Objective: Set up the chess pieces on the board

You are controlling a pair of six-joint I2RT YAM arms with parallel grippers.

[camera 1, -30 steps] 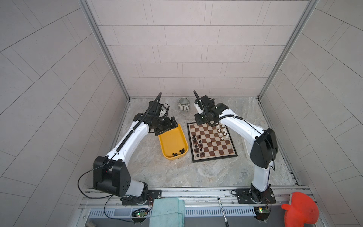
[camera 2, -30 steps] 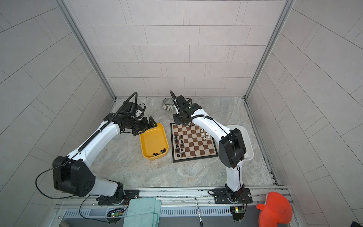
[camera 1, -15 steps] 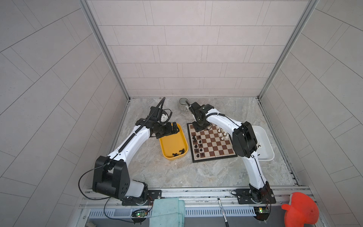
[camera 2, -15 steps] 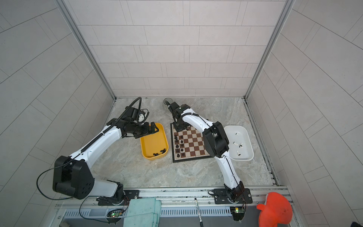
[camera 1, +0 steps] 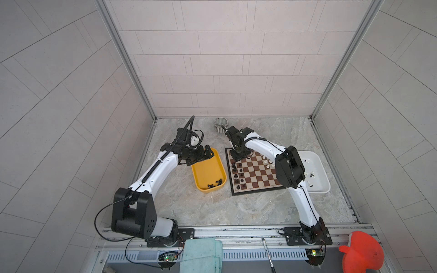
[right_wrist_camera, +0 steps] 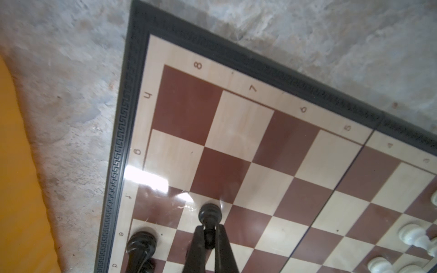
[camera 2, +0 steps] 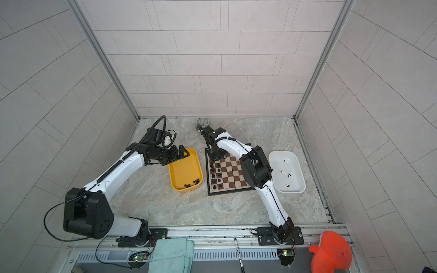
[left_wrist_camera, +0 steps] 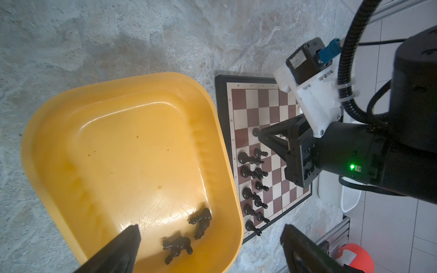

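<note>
- Grey-veined stone tabletop (camera 1: 260, 208), walled in by pale tiles, carried the board (camera 1: 257, 176) between a yellow tray (camera 1: 205, 170) and a white tray (camera 1: 319, 170).
- Reaching in from the right, the right gripper (right_wrist_camera: 209, 232) was clamped on a single black piece (right_wrist_camera: 209, 212) near the board's far corner beside the yellow tray. Whether its base touched the square could not be told.
- Over the yellow tray's far end, the left gripper (camera 1: 209, 153) hung with jaws spread wide and nothing between them.
- Black chessmen (camera 1: 237, 175) stood in two files along the board edge next to the yellow tray.
- White chessmen (camera 1: 268, 163) stood toward the opposite side, partly hidden by the right arm.
- Loose black pieces (camera 1: 214, 184) lay heaped in the yellow tray's near corner, and loose white pieces (camera 1: 311, 175) lay scattered in the white tray.
- A ribbed cup (camera 1: 221, 123) stood at the back, beyond the board.
</note>
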